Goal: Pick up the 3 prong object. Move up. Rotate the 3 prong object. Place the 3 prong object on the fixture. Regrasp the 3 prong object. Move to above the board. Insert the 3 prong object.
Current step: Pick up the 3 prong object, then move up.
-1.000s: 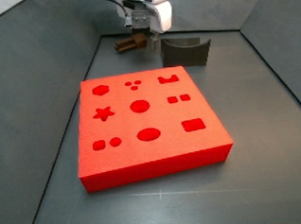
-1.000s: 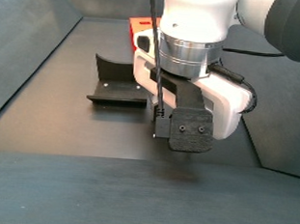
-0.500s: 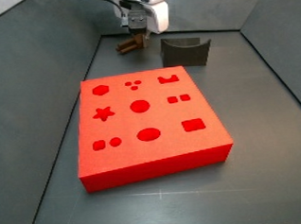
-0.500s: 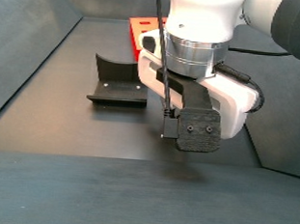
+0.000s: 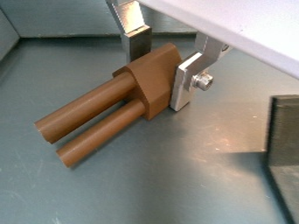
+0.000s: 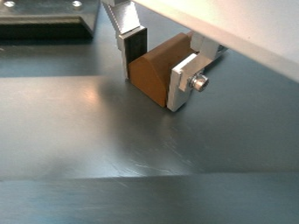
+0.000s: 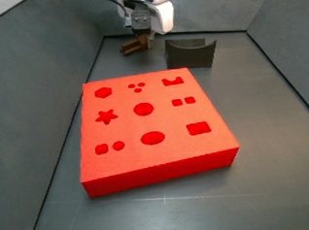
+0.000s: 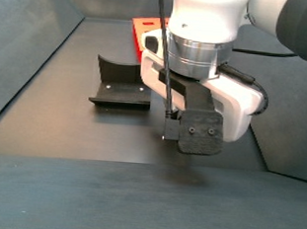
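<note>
Brown and blocky, the 3 prong object (image 5: 149, 74) sits pinched between the two silver plates of the claw (image 5: 158, 63). Its body is squeezed on both flanks, and two long round prongs run out from it, slanting down toward the grey worktop (image 5: 176, 166); a third prong cannot be made out. In a wrist view the fingers (image 6: 184, 80) press flat against the piece (image 6: 156, 70), one plate carrying a small screw head, and the block's lower corner shows with grey floor visible under it. Whether the prong tips touch the floor I cannot tell.

In a side view the claw (image 7: 141, 28) hangs at the far end of the worktop (image 7: 267, 101), its white wrist housing pointing straight down, with the brown piece (image 7: 132, 44) showing just below it as a small slanted shape. The fixture (image 7: 190, 52), with its curved notch facing up, stands just to the right of the claw and apart from it. The board (image 7: 151, 127) lies nearer the camera, well apart from the claw, with its cutouts facing up.

From the opposite side, the arm's thick white and silver wrist fills the middle of the picture, upright, its dark camera block hanging low over the floor. The fixture (image 8: 119, 84) stands behind and left of it, and a corner of the board (image 8: 145, 29) peeks out behind the wrist.
</note>
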